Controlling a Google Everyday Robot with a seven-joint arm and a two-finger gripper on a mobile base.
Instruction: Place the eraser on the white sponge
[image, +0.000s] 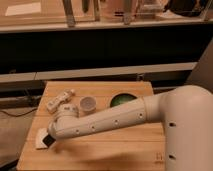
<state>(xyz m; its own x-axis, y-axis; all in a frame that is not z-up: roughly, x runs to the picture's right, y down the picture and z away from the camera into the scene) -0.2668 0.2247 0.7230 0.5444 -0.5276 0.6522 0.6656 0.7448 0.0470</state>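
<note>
Background: a dark recess is seen across the upper half of the frame, bounded by pale horizontal ledges. Above these a second wooden surface is noted, with grey metal legs and a white sheet (23, 8) at the upper left.

Surface: a slatted wooden counter (105, 150) fills the lower half of the frame.

Arm: a white arm (107, 120) is extended from the bulky white base at the right edge, diagonally down across the counter toward the lower left.

Hand: the hand (48, 140) is located at the lower left of the frame, low over the counter's left edge. Its end appears dark. Whether it is open or closed cannot be told.

Task items: the white sponge (40, 135) lies flat at the lower left, directly beside the hand's end and partly covered by it. The eraser cannot be told apart from the dark end of the hand.

Other items: a white knobbly object (60, 100) lies at the upper left of the counter. A small round cup (88, 103) stands just right of it, and a dark green bowl (121, 100) farther right.

Writing: a small dark mark (160, 156) near the counter's lower right is too small to be read.
</note>
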